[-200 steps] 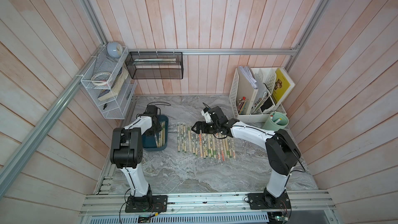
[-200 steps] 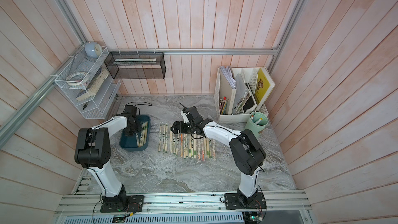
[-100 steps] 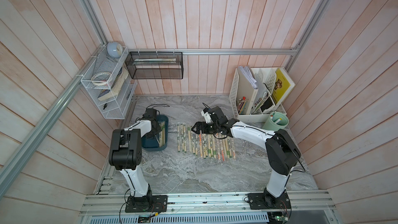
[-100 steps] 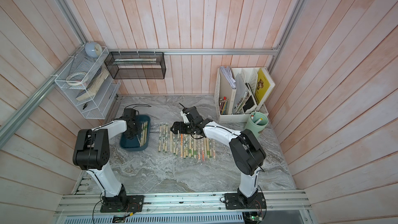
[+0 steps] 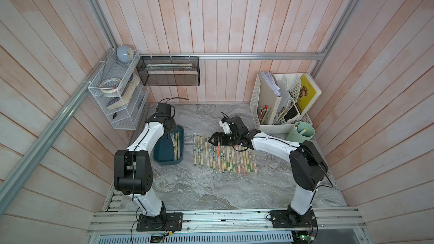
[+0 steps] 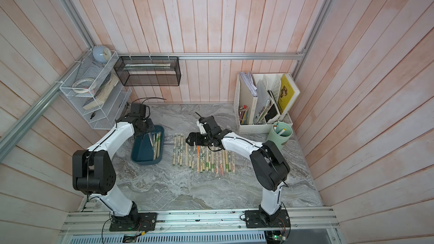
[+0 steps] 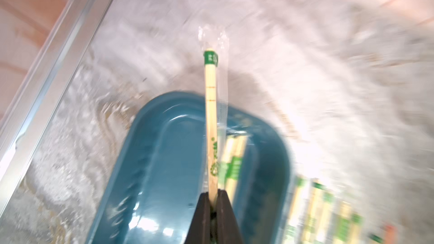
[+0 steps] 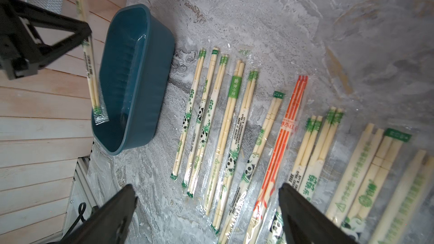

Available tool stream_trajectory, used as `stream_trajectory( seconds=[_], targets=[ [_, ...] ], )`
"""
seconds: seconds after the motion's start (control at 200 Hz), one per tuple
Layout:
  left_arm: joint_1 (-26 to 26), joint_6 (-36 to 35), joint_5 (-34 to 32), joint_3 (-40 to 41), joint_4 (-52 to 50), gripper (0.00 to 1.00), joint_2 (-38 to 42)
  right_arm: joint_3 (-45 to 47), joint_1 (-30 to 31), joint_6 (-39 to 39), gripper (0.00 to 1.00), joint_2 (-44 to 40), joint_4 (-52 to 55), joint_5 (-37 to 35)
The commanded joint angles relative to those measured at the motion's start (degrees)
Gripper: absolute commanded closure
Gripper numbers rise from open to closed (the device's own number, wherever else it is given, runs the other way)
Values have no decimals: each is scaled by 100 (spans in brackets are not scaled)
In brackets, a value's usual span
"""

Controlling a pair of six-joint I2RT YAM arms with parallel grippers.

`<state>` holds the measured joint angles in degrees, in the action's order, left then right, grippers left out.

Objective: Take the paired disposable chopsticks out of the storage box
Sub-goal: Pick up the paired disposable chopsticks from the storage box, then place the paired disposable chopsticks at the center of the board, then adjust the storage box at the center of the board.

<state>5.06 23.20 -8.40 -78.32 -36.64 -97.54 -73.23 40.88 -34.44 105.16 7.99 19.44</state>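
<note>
While in left claw (image 7: 212,193), chopsticks (image 7: 210,113) roughly level.

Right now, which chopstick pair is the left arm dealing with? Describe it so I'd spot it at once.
Find the teal box by the left arm, beside the row of pairs on the table. Over it the left gripper is shut on one green-printed pair. It alone is in the air; the rest lie flat.

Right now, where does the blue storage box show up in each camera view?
In both top views: storage box left of centre.
Left wrist: box directly behind the chopstick pair in the left gripper.
Right wrist: box side-on, next to the row.
Shared landmark: the row of chopsticks laid beside it.
</note>
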Motion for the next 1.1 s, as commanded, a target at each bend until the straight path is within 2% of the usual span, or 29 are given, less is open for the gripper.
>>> stream_trajectory(
  seconds=[0.0,0.22,0.505,0.605,0.645,0.74,0.83,0.95,1.095],
  targets=[
    [435,-86,-17,28,-199,100,-141,50,-8,42,3,52,-42,60],
    [976,-46,60,256,63,100,-574,203,-106,49,3,-56,-34,43],
    [1223,-148,137,634,434,100,-1029,283,-160,25,3,-66,-66,33],
    [1243,-140,299,662,497,71,-1061,284,-160,33,3,-66,-67,33],
    [1243,-121,355,640,511,55,-1026,283,-161,36,3,-58,-62,42],
    [1227,-53,225,593,522,43,-750,261,-160,34,3,-40,-61,55],
    [1007,43,44,629,544,41,-427,260,-160,25,3,-23,-85,82],
    [377,89,-27,865,570,41,-120,289,-156,16,3,-14,-110,104],
    [-339,-101,13,1088,512,45,-94,307,-151,7,3,11,-144,128]
  ],
)
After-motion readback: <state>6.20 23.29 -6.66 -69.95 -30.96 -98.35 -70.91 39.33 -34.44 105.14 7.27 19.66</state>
